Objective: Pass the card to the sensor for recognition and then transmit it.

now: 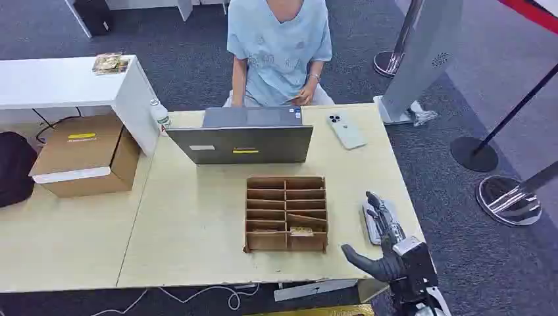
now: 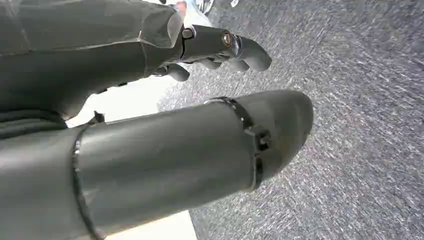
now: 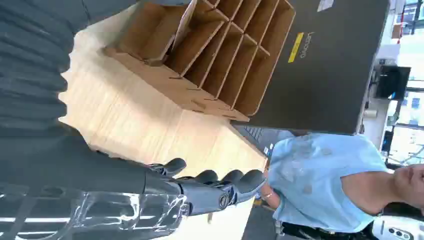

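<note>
A cardboard organizer point(image 1: 286, 213) with several slots stands mid-table, behind it a grey laptop point(image 1: 240, 143). A small printed card point(image 1: 301, 231) lies in the organizer's front right slot. A flat silver-grey sensor point(image 1: 368, 224) lies near the table's right edge. My right hand point(image 1: 383, 247) hovers at the front right corner, its fingers stretched over the sensor and its thumb spread toward the organizer; it holds nothing. The right wrist view shows that hand point(image 3: 200, 187) with straight fingers above the tabletop, beside the organizer point(image 3: 210, 55). My left hand point(image 2: 210, 50) hangs over grey carpet, holding nothing.
A person in a light blue shirt point(image 1: 279, 46) sits behind the laptop. A white phone point(image 1: 346, 130) lies at the table's back right. A cardboard box point(image 1: 85, 155) sits on the left, by a white counter point(image 1: 59, 82) and a bottle point(image 1: 160, 116). Stanchion bases point(image 1: 510, 197) stand to the right.
</note>
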`<state>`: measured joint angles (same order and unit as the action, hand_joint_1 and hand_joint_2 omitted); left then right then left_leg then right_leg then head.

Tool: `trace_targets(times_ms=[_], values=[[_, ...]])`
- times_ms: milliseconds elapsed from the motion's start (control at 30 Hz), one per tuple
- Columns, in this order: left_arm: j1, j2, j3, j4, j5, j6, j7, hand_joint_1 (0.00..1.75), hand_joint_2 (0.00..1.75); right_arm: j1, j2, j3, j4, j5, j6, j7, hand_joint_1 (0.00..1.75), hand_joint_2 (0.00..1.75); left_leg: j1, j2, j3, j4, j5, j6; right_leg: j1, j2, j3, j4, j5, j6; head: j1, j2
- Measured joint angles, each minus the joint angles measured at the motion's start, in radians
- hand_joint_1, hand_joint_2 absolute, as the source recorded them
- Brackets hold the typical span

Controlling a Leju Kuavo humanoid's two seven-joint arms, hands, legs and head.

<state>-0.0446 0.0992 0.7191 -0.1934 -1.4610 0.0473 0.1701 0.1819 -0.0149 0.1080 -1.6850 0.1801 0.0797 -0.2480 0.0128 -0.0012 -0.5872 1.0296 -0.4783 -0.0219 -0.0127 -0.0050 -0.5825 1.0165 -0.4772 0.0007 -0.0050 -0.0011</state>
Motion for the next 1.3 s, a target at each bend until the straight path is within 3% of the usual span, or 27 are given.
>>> trace_targets(times_ms=[167, 300, 433, 600, 667, 833, 1000, 1133, 1300], values=[[0.0, 0.001, 0.005, 0.0, -0.005, -0.001, 0.001, 0.0, 0.0, -0.003, 0.006, 0.0, -0.024, 0.079, -0.094, -0.044, 0.0, 1.75, 0.0, 0.0, 0.0, 0.0, 0.0, 0.0, 0.0, 0.0, 0.0, 0.0, 0.0, 0.0, 0.0, 0.0], [0.0, 0.001, 0.009, 0.0, -0.006, -0.003, 0.001, 0.0, 0.0, -0.035, 0.015, 0.015, -0.07, 0.363, -0.313, -0.066, 0.0, 1.75, 0.0, 0.0, 0.0, 0.0, 0.0, 0.0, 0.0, 0.0, 0.0, 0.0, 0.0, 0.0, 0.0, 0.0], [-0.003, 0.001, 0.034, 0.0, 0.002, -0.022, -0.013, 0.0, 0.0, -0.088, 0.015, 0.072, -0.094, 0.575, -0.473, -0.08, 0.0, 1.75, 0.0, 0.001, 0.0, 0.0, 0.0, 0.0, 0.0, 0.001, 0.0, 0.0, 0.0, 0.0, 0.0, 0.0], [-0.007, 0.002, 0.064, 0.0, 0.001, -0.054, -0.034, 0.0, 0.0, -0.209, 0.014, 0.182, -0.093, 0.875, -0.67, -0.034, 0.0, 1.75, 0.0, 0.002, 0.0, 0.0, 0.0, 0.0, 0.0, 0.002, 0.0, 0.001, 0.001, -0.001, 0.0, 0.0], [-0.008, 0.002, 0.071, 0.0, -0.002, -0.054, -0.038, 0.0, 0.0, -0.275, 0.014, 0.219, -0.082, 0.953, -0.705, 0.005, 0.0, 1.75, 0.0, 0.003, 0.001, 0.0, 0.001, -0.001, 0.0, 0.003, 0.0, 0.001, 0.001, -0.001, 0.0, 0.0], [-0.012, 0.002, 0.077, 0.0, -0.012, -0.025, -0.058, 0.0, 0.0, -0.474, 0.014, 0.315, -0.013, 1.139, -0.716, 0.136, 0.0, 1.75, 0.0, 0.002, 0.001, 0.0, 0.002, -0.001, 0.0, 0.003, 0.0, 0.001, 0.002, -0.001, 0.0, 0.0], [-0.015, 0.002, 0.077, 0.0, -0.014, -0.011, -0.066, 0.0, 0.0, -0.624, 0.018, 0.36, 0.077, 1.177, -0.7, 0.175, 0.0, 1.75, 0.0, 0.0, 0.0, 0.0, 0.003, -0.001, 0.0, 0.001, 0.0, 0.001, 0.002, -0.001, 0.0, 0.0], [-0.016, 0.002, 0.077, 0.0, -0.015, -0.006, -0.078, 0.0, 0.0, -0.735, 0.038, 0.376, 0.171, 1.208, -0.617, 0.227, 0.0, 1.75, 0.0, 0.002, 0.0, 0.0, 0.003, -0.001, 0.0, 0.003, -0.001, 0.001, 0.003, -0.001, 0.0, 0.0], [-0.017, 0.002, 0.077, 0.0, -0.018, 0.001, -0.092, 0.0, 0.0, -0.948, 0.105, 0.375, 0.421, 1.248, -0.493, 0.297, 0.0, 1.75, 0.001, 0.001, 0.0, 0.0, 0.004, -0.002, 0.0, 0.002, -0.001, 0.002, 0.003, -0.001, 0.0, 0.0]])
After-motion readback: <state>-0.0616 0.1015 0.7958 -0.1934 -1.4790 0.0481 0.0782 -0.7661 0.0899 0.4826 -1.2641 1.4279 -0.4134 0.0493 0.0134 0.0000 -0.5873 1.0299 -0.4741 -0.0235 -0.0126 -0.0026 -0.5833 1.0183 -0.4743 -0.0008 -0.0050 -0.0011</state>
